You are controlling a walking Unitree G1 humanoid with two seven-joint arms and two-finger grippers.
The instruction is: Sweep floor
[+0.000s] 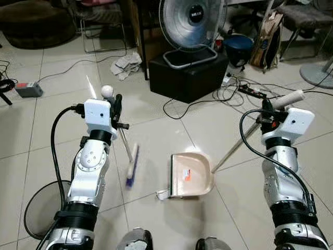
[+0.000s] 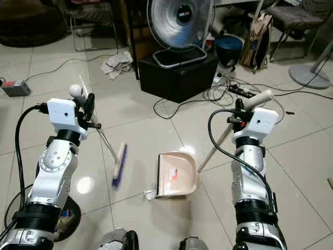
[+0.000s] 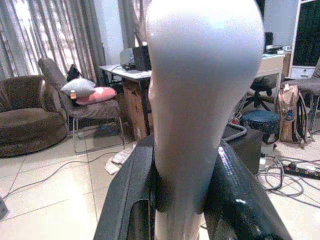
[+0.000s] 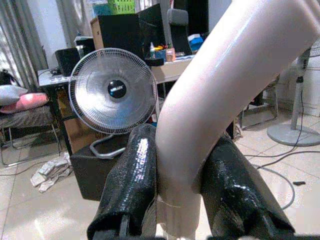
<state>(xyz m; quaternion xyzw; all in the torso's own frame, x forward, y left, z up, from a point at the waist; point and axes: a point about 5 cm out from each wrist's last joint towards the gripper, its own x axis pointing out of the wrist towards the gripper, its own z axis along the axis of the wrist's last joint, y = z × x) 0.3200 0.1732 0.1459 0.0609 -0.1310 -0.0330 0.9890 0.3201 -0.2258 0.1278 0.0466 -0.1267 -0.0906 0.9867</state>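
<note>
My left gripper (image 1: pixel 115 108) is shut on the white handle of a broom (image 1: pixel 132 165), whose blue-and-white brush head rests on the tiled floor just left of the dustpan. The handle (image 3: pixel 200 100) stands between the black fingers (image 3: pixel 127 195) in the left wrist view. My right gripper (image 1: pixel 268 110) is shut on the long cream handle (image 4: pixel 225 90) of a beige dustpan (image 1: pixel 190 174). The pan lies flat on the floor between my two arms, its open mouth facing the broom. Its handle slants up to the right.
A black box (image 1: pixel 190 75) with a round fan (image 1: pixel 191 23) on it stands ahead. Cables and a power strip (image 1: pixel 252 90) trail on the tiles at the right. Crumpled cloth (image 1: pixel 126 65) lies ahead left. My feet (image 1: pixel 136 240) show at the bottom.
</note>
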